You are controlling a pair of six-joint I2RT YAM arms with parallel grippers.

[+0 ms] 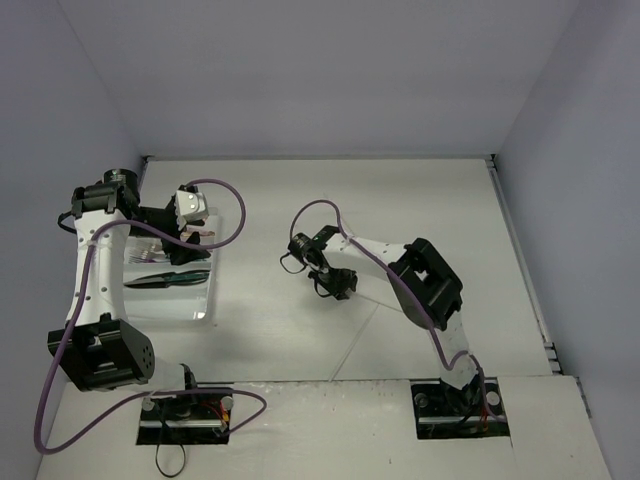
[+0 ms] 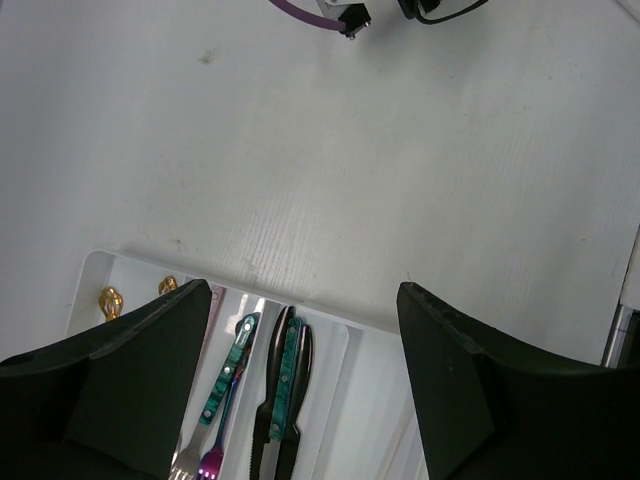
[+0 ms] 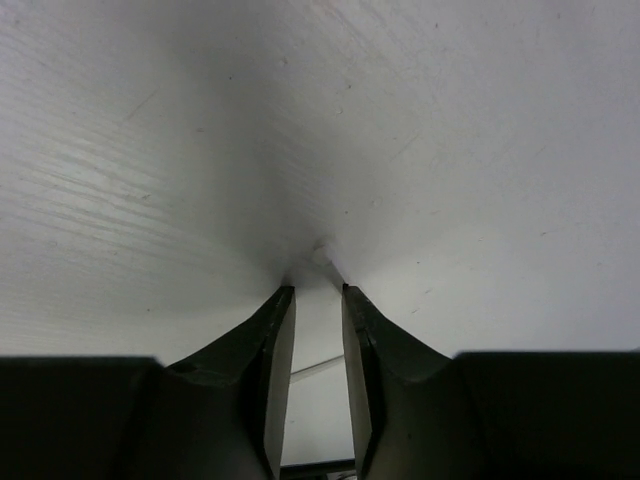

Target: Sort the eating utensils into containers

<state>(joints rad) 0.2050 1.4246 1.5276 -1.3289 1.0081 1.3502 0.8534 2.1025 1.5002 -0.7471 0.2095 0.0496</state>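
Observation:
The white divided tray (image 1: 172,300) lies at the left under my left gripper (image 1: 190,207). In the left wrist view that gripper (image 2: 305,290) hangs open and empty above the tray's far rim (image 2: 335,320). Inside lie a green-handled fork (image 2: 228,370), a purple fork (image 2: 212,462), a green-handled knife (image 2: 283,380) on black knives (image 2: 304,350), and gold spoon ends (image 2: 111,300). My right gripper (image 1: 338,288) is tip-down on the table centre. Its jaws (image 3: 318,288) stand a narrow gap apart, with a small pale sliver (image 3: 322,256) just past the tips. Whether they grip it is unclear.
Dark utensils (image 1: 165,277) show in the tray from above. A purple cable (image 1: 225,205) loops over the tray's far right corner. Walls close off the table at the back and both sides. My right arm's wrist is beyond the tray.

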